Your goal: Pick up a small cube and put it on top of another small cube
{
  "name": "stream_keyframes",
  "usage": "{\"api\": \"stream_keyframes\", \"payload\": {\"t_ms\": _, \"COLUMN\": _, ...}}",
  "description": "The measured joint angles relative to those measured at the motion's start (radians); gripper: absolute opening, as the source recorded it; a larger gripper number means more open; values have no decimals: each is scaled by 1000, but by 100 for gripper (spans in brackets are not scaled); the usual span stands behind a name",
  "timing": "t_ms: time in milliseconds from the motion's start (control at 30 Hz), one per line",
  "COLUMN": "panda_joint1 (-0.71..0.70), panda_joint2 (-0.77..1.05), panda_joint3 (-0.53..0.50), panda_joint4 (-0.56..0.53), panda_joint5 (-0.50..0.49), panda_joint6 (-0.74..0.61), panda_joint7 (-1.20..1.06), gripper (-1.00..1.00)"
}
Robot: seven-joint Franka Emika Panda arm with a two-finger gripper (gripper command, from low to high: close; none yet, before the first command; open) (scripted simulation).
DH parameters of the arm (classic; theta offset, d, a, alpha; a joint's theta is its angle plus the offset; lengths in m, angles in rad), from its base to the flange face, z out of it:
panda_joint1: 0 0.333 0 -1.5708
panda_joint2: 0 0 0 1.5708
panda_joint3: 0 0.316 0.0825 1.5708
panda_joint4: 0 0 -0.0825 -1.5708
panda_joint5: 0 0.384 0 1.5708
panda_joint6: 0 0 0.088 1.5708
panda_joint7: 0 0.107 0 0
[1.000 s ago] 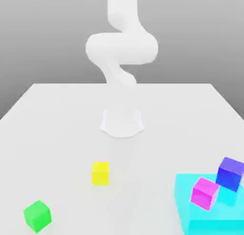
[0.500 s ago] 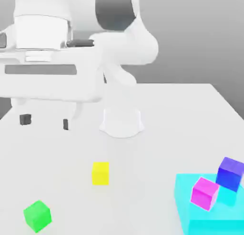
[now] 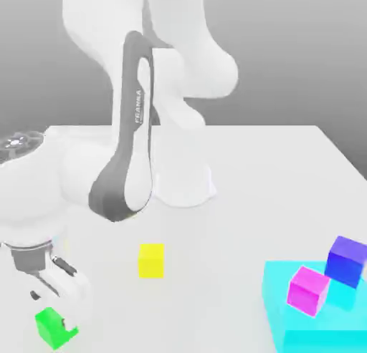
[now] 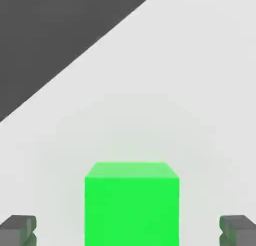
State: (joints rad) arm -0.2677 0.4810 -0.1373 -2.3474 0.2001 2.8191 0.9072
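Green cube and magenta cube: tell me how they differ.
The green cube is plain green, the magenta cube pinkish purple. The green cube sits on the table; the magenta cube rests on the cyan block. Both are small, single-coloured cubes.

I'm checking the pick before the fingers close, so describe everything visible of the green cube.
The green cube is small, bright, plain and matte, with flat faces, straight edges and no markings. It sits on the pale table near the exterior view's lower left, turned at an angle there. The open gripper has a finger on either side of it, with gaps between, so neither finger touches it in the hand view.
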Motion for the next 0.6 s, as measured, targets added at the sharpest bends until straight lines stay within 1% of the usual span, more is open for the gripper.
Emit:
{"api": "stream_keyframes", "payload": {"t_ms": 233, "panda_joint1": 0, "panda_joint2": -1, "panda_joint3": 0, "panda_joint4": 0, "panda_joint5": -2, "panda_joint6": -1, "panda_joint7": 2, "gripper": -100}}
{"api": "stream_keyframes", "payload": {"t_ms": 367, "panda_joint1": 28, "panda_joint2": -124, "panda_joint3": -39, "panda_joint4": -28, "panda_joint5": -50, "panda_joint6": -95, "panda_joint7": 37, "gripper": -100}}
{"api": "stream_keyframes", "payload": {"t_ms": 400, "panda_joint1": 42, "panda_joint2": -156, "panda_joint3": -34, "panda_joint4": -34, "panda_joint5": -63, "panda_joint6": -121, "panda_joint7": 39, "gripper": -100}}
{"api": "stream_keyframes", "payload": {"t_ms": 600, "panda_joint1": 184, "panda_joint2": -283, "panda_joint3": 119, "panda_joint4": -56, "panda_joint5": -105, "panda_joint6": -222, "panda_joint7": -40, "gripper": -100}}
